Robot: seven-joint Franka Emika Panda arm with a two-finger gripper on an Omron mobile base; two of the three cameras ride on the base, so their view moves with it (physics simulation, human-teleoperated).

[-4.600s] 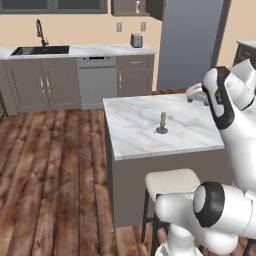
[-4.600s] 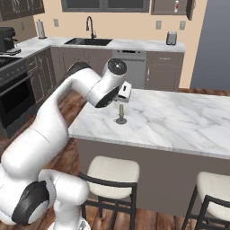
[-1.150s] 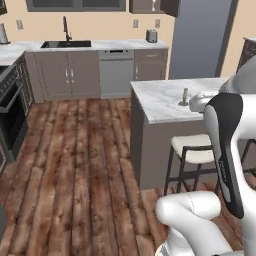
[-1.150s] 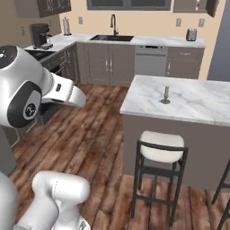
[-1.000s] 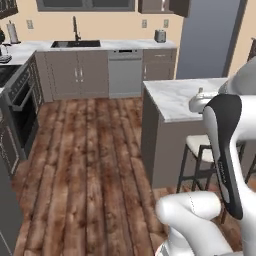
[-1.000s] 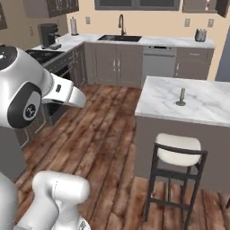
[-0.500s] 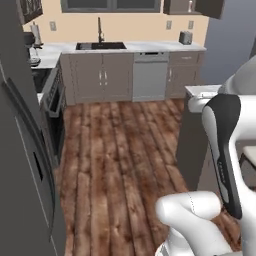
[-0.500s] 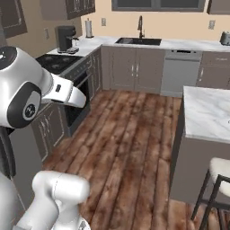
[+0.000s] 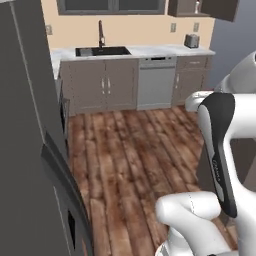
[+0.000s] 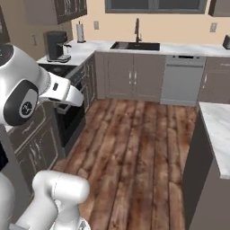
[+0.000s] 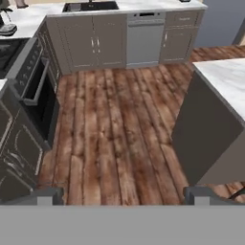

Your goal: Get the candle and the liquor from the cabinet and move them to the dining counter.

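Marble shows at the right edge of the right base view, one corner of the dining counter [image 10: 219, 130], the rest cut off; its grey-brown side [image 11: 206, 139] looms in the hand view. Neither the candle nor the liquor can be made out from where I stand. Across the wood floor [image 10: 134, 148], the wall counter [image 9: 145, 51] carries a sink [image 9: 102, 50] and a small toaster [image 9: 191, 40], with a dishwasher [image 9: 156, 82] below. A dark upper cabinet [image 9: 200, 7] is clipped by the top edge. The end effector [image 11: 124, 195] points at the floor, its fingertips [image 11: 48, 195] spread wide, holding nothing. A coffee maker [image 10: 56, 46] sits left.
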